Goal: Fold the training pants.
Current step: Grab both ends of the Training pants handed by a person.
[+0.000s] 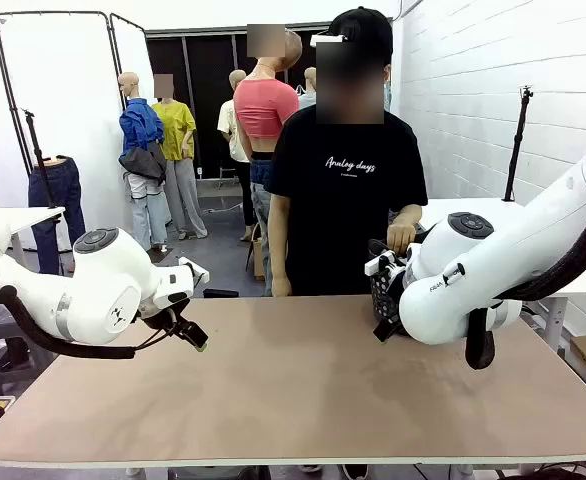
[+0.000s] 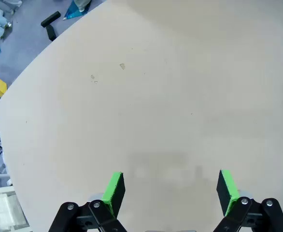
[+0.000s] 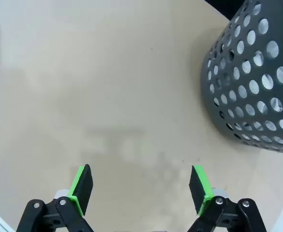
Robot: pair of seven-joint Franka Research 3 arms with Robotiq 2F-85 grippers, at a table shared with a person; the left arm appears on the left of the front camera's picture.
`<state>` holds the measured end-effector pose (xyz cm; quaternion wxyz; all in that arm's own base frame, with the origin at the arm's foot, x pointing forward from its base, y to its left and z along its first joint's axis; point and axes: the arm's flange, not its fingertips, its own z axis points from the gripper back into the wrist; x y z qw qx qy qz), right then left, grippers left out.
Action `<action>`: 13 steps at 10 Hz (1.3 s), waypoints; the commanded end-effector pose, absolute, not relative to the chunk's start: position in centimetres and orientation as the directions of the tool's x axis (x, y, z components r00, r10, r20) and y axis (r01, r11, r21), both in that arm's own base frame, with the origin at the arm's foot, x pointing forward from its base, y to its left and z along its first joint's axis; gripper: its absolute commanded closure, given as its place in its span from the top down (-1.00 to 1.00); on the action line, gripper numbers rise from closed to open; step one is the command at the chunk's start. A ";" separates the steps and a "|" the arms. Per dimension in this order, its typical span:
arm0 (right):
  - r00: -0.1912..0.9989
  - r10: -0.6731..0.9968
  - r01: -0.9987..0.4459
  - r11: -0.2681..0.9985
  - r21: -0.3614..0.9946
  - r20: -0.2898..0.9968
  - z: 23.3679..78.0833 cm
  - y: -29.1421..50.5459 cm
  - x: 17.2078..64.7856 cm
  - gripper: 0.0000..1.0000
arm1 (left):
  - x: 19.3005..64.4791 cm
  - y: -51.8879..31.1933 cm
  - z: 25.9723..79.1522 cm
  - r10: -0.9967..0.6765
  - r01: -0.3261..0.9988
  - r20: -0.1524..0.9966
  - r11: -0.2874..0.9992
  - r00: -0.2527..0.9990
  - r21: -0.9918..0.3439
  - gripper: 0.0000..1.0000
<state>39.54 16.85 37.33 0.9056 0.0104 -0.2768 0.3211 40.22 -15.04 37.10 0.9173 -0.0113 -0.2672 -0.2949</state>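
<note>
Front view, what's on the bench (image 1: 293, 390)?

— A plain brown top. A person stands at the far edge, one hand (image 1: 401, 237) at the top of a dark perforated basket (image 1: 380, 290) on the bench's right side.

And the pants, which way do they run?

— I can't tell where they are, nor their long axis, nor how they look.

Left jaws?

— Spread wide and holding nothing, hovering over the bench's left part. In the left wrist view the green pads (image 2: 113, 188) stand well apart above plain board.

Right jaws?

— Also wide open and empty. In the right wrist view their pads (image 3: 78, 188) are apart above the bench, with the basket's holed wall near them at the upper right.
</note>
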 end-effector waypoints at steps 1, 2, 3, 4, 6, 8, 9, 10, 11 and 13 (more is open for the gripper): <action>0.640 0.576 -0.587 0.794 -0.159 0.508 37.3 16.8 39.5 1.00 | 40.2 -15.0 37.1 -0.535 0.547 0.497 0.826 0.683 0.137 1.00; 0.640 0.576 -0.587 0.794 -0.159 0.508 37.3 16.8 39.5 1.00 | 40.2 -15.0 37.1 -0.535 0.547 0.497 0.826 0.683 0.137 1.00; 0.640 0.576 -0.587 0.794 -0.159 0.508 37.3 16.8 39.5 1.00 | 40.2 -15.0 37.1 -0.535 0.547 0.497 0.826 0.683 0.137 1.00; 0.640 0.576 -0.587 0.794 -0.159 0.508 37.3 16.8 39.5 1.00 | 40.2 -15.0 37.1 -0.535 0.547 0.497 0.826 0.683 0.137 1.00; 0.640 0.576 -0.587 0.794 -0.159 0.508 37.3 16.8 39.5 1.00 | 40.2 -15.0 37.1 -0.535 0.547 0.497 0.826 0.683 0.137 1.00; 0.640 0.576 -0.587 0.794 -0.159 0.508 37.3 16.8 39.5 1.00 | 40.2 -15.0 37.1 -0.535 0.547 0.497 0.826 0.683 0.137 1.00; 0.640 0.576 -0.587 0.794 -0.159 0.508 37.3 16.8 39.5 1.00 | 40.2 -15.0 37.1 -0.535 0.547 0.497 0.826 0.683 0.137 1.00; 0.640 0.576 -0.587 0.794 -0.159 0.508 37.3 16.8 39.5 1.00 | 40.2 -15.0 37.1 -0.535 0.547 0.497 0.826 0.683 0.137 1.00; 0.640 0.576 -0.587 0.794 -0.159 0.508 37.3 16.8 39.5 1.00 | 40.2 -15.0 37.1 -0.535 0.547 0.497 0.826 0.683 0.137 1.00; 0.640 0.576 -0.587 0.794 -0.159 0.508 37.3 16.8 39.5 1.00 | 40.2 -15.0 37.1 -0.535 0.547 0.497 0.826 0.683 0.137 1.00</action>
